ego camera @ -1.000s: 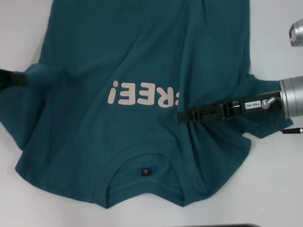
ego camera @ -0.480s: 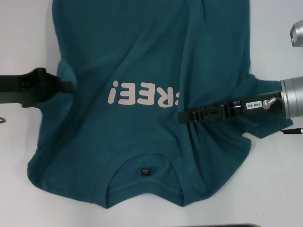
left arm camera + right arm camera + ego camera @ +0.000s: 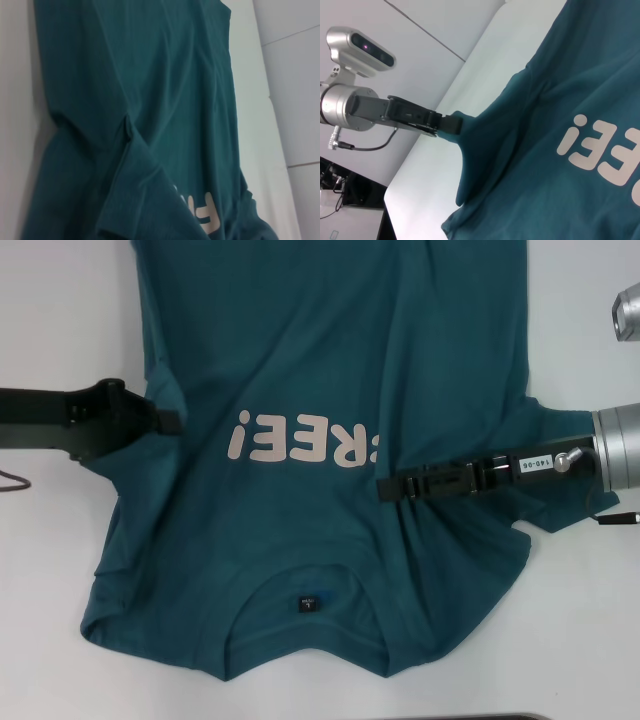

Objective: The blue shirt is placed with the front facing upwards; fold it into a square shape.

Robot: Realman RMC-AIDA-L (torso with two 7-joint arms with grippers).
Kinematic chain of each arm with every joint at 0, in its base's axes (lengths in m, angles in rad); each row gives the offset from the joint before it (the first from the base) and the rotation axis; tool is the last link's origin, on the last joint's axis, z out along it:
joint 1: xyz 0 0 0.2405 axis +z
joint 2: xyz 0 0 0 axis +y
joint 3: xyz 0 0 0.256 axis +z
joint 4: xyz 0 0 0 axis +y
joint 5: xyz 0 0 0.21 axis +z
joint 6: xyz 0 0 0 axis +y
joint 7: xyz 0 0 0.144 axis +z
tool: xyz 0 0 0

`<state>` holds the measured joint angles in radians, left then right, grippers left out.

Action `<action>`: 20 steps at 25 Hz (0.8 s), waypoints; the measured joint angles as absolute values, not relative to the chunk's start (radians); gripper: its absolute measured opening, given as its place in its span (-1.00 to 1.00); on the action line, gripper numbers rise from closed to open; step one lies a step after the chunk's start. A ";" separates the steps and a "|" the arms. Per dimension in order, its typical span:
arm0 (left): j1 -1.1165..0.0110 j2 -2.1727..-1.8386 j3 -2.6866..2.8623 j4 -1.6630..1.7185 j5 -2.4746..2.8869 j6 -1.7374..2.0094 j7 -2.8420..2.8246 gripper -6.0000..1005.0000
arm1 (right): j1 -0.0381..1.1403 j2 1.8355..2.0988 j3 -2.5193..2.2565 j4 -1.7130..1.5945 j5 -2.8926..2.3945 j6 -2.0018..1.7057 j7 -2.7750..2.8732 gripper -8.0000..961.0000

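Here the blue shirt point(image 3: 330, 370) lay front-up on the white table point(image 3: 50, 320), collar and dark neck label point(image 3: 307, 603) nearest the robot, hem running off the far edge of the head view. Pale "REE!" lettering point(image 3: 300, 438) read upside down across the chest; the first letter was hidden by a fold.

Left gripper point(image 3: 172, 421) reached in from the left at chest level, fingers pinched together on the shirt's left edge, w/ the sleeve cloth drawn inward over the body. Right wrist view showed this plainly: left gripper point(image 3: 451, 126) clamped on a peak of fabric lifted off the table, cloth hanging in a tented fold below it. Left wrist view showed only the shirt point(image 3: 165, 100) w/ a folded ridge and part of the lettering, none of that arm's own fingers.

Right gripper point(image 3: 385, 486) lay low over the shirt's right side, tip just beside the lettering's end. Couldn't tell whether its fingers were apart or together. Right sleeve point(image 3: 545, 475) spread flat under that arm.
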<state>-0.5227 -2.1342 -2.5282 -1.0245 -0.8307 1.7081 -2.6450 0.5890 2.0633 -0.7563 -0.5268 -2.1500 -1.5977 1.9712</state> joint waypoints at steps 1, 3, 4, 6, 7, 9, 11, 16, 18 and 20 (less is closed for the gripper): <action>-0.523 -2.129 -2.524 -1.029 -0.828 1.710 -2.647 -0.84 | 0.589 2.063 -0.756 -0.527 -2.150 -1.597 1.972 0.56; -0.524 -2.120 -2.509 -1.036 -0.826 1.711 -2.649 -0.83 | 0.589 2.063 -0.757 -0.526 -2.152 -1.595 1.974 0.56; -0.524 -2.114 -2.498 -1.037 -0.826 1.711 -2.649 -0.82 | 0.589 2.062 -0.757 -0.526 -2.152 -1.593 1.975 0.56; -0.525 -2.105 -2.479 -1.038 -0.825 1.708 -2.650 -0.81 | 0.589 2.061 -0.758 -0.526 -2.154 -1.590 1.977 0.56; -0.526 -2.102 -2.474 -1.038 -0.825 1.708 -2.651 -0.80 | 0.589 2.061 -0.758 -0.526 -2.154 -1.589 1.977 0.56; -0.532 -2.101 -2.469 -1.032 -0.825 1.708 -2.651 -0.78 | 0.589 2.060 -0.758 -0.526 -2.154 -1.585 1.977 0.56; -0.539 -2.101 -2.468 -1.016 -0.829 1.709 -2.647 -0.77 | 0.589 2.060 -0.759 -0.526 -2.154 -1.581 1.978 0.56; -0.574 -2.100 -2.472 -0.946 -0.836 1.719 -2.621 -0.74 | 0.590 2.060 -0.759 -0.526 -2.154 -1.578 1.979 0.56; -0.588 -2.098 -2.467 -0.929 -0.835 1.722 -2.616 -0.72 | 0.591 2.060 -0.759 -0.526 -2.154 -1.577 1.979 0.56; -0.604 -2.091 -2.447 -0.911 -0.829 1.718 -2.622 -0.71 | 0.592 2.060 -0.759 -0.526 -2.154 -1.577 1.979 0.56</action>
<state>-0.6038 -2.0911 -2.4474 -0.9111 -0.8287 1.7177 -2.6216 0.5922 2.0601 -0.7593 -0.5261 -2.1538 -1.5770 1.9789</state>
